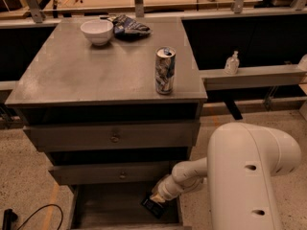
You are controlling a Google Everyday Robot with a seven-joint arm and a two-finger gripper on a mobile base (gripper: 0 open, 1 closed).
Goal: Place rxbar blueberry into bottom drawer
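The bottom drawer (105, 207) is pulled open at the foot of the grey cabinet, a wide dark tray. My gripper (156, 201) reaches down over the drawer's right side from the white arm (240, 176). A small dark flat bar, the rxbar blueberry (152, 207), sits at the gripper's tip inside the drawer, near its right wall. Whether the bar is held between the gripper's tips is hard to make out.
On the cabinet top (72, 75) stand a tall printed can (165, 71), a white bowl (97, 31) and a blue-and-white patterned bag (127, 27). Two shallower drawers with round knobs (115, 138) are above the open one. A black cable (29, 217) lies on the floor at left.
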